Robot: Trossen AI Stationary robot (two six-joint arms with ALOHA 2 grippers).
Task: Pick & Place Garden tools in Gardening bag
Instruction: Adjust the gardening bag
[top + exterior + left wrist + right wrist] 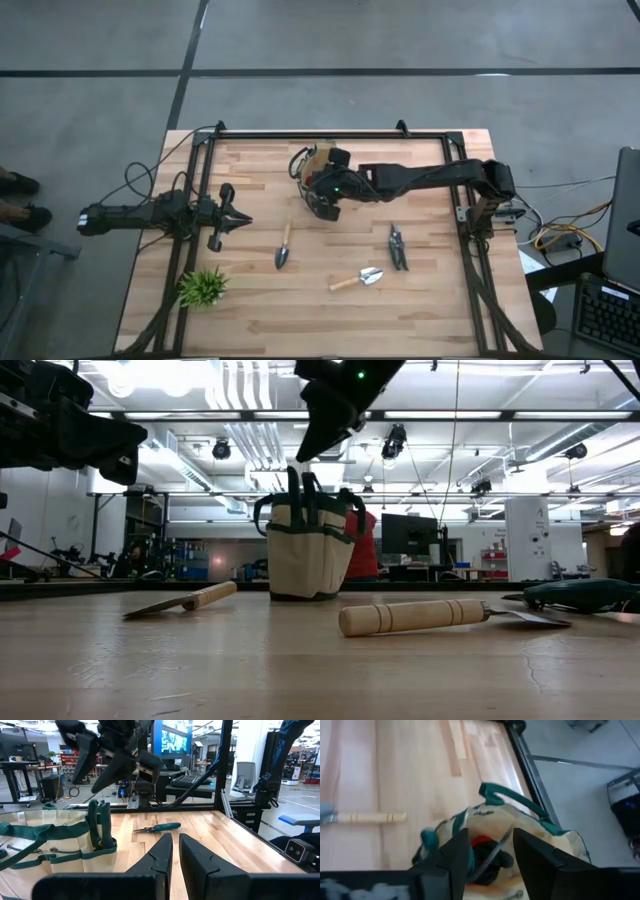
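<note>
Bag (312,165) stands near the table's far edge, right gripper (490,851) parted above its mouth — shears (492,857) dropping inside; lift straight up clear of the handles; left gripper (172,851) waits closed.

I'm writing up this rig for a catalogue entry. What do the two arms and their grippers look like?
Both arms are dark, near black, built of jointed tubular segments. The left gripper ends in two tapered, pointed black fingers with angular faceted faces. The right gripper has broader, flat matte black fingers and a small green indicator light on its wrist. Black cables trail from each arm's base.
</note>
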